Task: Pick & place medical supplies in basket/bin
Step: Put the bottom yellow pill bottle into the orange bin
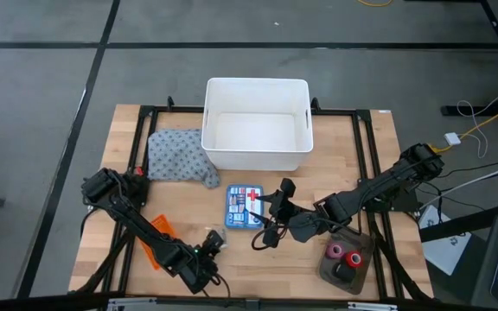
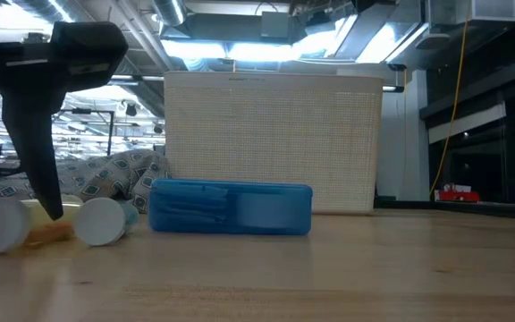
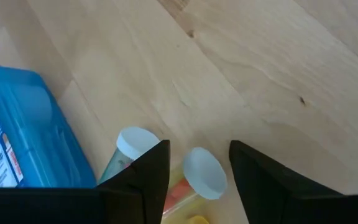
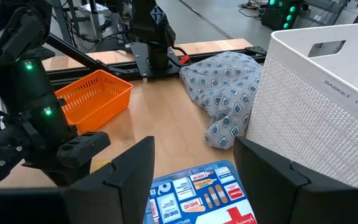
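Two small vials with white caps lie on their sides on the wood near the front edge. My left gripper [image 3: 199, 149] points down over them, open. Its fingers stand either side of one vial [image 3: 204, 175], and the other vial [image 3: 132, 146] lies just outside one finger, beside the blue first-aid box [image 3: 23, 130]. In the low view a dark finger [image 2: 47, 183] comes down between the two vials [image 2: 105, 222]. My right gripper [image 1: 279, 206] hangs open above the blue box [image 4: 197, 193]. The grey cloth [image 1: 175, 155] lies left of the white bin [image 1: 256, 123]. The orange basket [image 1: 158, 240] sits partly under my left arm.
Pink, red and black tape rolls [image 1: 342, 257] sit in a dark tray at the front right. The white bin's tall wall [image 2: 271, 143] stands right behind the blue box [image 2: 231, 207]. A black frame edges the table. Bare wood lies between box and tray.
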### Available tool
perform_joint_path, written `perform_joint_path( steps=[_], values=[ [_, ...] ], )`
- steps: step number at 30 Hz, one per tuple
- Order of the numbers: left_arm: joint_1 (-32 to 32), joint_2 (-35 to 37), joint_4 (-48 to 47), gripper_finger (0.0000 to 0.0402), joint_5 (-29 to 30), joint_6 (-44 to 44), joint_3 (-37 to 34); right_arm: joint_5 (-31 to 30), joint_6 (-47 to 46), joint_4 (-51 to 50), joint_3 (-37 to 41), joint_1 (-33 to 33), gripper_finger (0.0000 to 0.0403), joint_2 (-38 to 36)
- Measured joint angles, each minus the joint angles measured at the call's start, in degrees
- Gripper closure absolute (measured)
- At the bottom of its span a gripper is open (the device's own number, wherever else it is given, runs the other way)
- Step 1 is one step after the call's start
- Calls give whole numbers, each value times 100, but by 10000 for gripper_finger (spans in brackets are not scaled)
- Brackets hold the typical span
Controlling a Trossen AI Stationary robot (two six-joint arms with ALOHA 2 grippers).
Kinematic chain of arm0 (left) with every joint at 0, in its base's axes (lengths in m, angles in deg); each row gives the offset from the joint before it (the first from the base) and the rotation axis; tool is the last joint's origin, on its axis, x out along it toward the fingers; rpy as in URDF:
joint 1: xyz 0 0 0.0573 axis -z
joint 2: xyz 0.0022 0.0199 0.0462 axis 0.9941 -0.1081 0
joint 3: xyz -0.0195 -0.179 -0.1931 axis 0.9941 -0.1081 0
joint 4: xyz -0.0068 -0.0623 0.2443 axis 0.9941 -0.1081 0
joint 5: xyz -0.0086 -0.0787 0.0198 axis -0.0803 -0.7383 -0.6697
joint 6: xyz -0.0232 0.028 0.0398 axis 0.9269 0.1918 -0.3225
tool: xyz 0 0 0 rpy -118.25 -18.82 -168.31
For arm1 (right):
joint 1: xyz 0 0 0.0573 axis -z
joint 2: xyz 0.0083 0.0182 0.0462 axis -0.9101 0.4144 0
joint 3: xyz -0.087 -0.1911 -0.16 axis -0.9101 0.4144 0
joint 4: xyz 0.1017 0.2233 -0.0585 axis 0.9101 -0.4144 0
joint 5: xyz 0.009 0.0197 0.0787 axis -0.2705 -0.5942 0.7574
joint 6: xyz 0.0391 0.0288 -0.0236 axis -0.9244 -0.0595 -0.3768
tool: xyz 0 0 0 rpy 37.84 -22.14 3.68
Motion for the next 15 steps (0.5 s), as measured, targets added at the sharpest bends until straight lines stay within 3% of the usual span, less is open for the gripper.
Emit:
perform_joint_path(
  steps=[15],
  values=[
    [0,2,-287,259,142,2,-9,0,-4,0,0,0,183,2]
  ],
)
